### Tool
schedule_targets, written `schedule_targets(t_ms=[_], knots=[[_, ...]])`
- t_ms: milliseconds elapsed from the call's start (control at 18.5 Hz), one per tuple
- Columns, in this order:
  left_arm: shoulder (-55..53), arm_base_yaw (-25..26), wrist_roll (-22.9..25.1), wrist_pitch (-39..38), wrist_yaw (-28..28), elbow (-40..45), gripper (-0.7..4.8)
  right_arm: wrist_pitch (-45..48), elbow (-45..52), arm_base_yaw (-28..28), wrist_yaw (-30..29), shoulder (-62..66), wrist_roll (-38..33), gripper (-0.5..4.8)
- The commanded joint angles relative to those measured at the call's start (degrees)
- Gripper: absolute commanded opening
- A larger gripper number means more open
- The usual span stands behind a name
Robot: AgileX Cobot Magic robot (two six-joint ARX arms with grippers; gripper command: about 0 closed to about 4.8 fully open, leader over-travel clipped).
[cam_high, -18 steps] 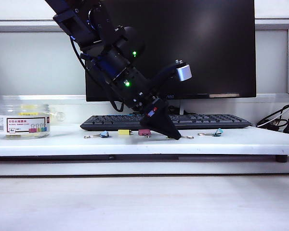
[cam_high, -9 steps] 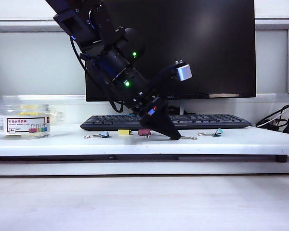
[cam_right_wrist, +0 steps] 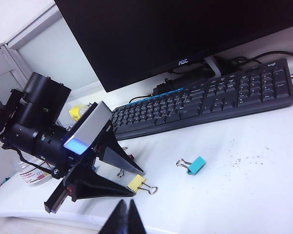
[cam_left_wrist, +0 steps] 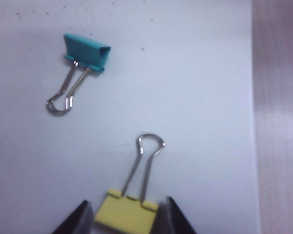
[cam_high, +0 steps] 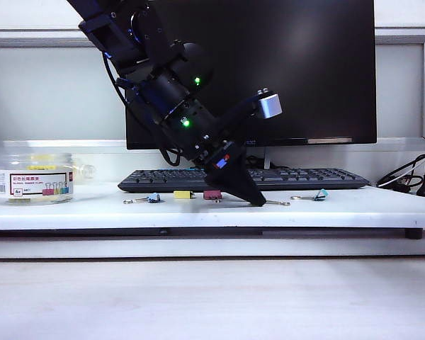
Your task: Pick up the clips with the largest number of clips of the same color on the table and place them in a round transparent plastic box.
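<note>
— Where are my left jaws (cam_left_wrist: 127, 219)?
— Low on the counter (cam_high: 354, 205), apart, straddling a yellow clip (cam_left_wrist: 127, 214) without pinching it. Teal clip (cam_left_wrist: 87, 51) beyond.
— Right jaws (cam_right_wrist: 126, 219)?
— Together, raised. The jar (cam_high: 32, 178) sits far left.

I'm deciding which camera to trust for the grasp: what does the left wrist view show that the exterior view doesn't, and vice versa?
Only the left wrist view shows the left tool straddling the yellow clip, fingers on either side.

Only the exterior view shows the round transparent plastic box far left, another yellow clip, the pink clip, the blue clip, keyboard and monitor.

Both show the teal clip and the white table.
</note>
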State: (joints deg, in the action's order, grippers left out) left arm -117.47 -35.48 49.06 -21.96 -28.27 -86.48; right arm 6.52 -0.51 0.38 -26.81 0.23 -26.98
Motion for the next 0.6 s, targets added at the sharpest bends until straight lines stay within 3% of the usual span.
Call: schedule_targets(t_ms=[54, 217, 325, 596], knots=[[-0.61, -0.07, 0.07, -3.67, -1.09, 0.33, 2.09, 0.96, 0.15, 0.00, -0.13, -0.11, -0.02, -0.01], [-0.61, -0.07, 0.07, -3.69, -1.11, 0.35, 2.08, 0.96, 0.15, 0.00, -0.17, -0.11, -0.04, -0.01], [-0.63, -0.07, 0.07, -3.69, -1.11, 0.35, 1.64, 0.98, 0.15, 0.00, -0.17, -0.11, -0.04, -0.01], [-0.72, -0.07, 0.00, -3.72, -1.07, 0.37, 1.33, 0.98, 0.15, 0.00, -0.26, -0.11, -0.07, -0.01]])
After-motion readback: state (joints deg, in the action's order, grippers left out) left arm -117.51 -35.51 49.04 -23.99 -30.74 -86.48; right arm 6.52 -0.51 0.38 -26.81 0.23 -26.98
